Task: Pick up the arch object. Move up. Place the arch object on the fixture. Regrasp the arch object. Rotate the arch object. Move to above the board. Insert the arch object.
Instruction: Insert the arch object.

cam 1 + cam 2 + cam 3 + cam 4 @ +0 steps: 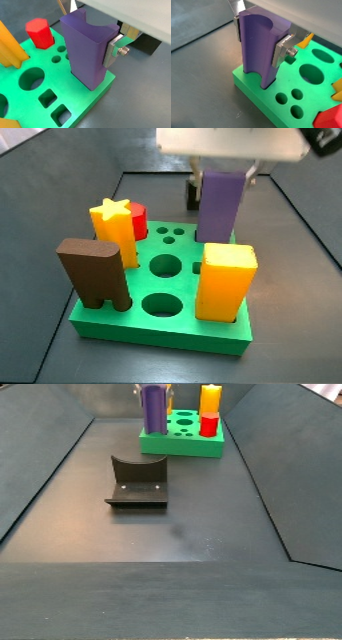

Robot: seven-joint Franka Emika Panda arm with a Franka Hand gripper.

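Observation:
The arch object [259, 47] is a long purple block standing upright, with its notch along one side. My gripper [261, 39] is shut on it: a silver finger [283, 50] presses each flank near the top. Its lower end meets a corner of the green board [251, 86] and seems to sit in a hole there. In a wrist view the arch object [87, 47] and gripper [90, 35] show one finger [113, 51]. In both side views the arch object [221, 203] [155, 409] rises from the board [160, 333] [181, 446]. The fixture [138, 479] lies apart on the floor.
Standing in the board are a dark brown tall block [94, 273], an orange-yellow square block [227, 280], a yellow star peg [114, 226] and a red peg [139, 224]. Round holes [166, 265] lie open between them. Dark sloping walls [54, 474] ring the floor.

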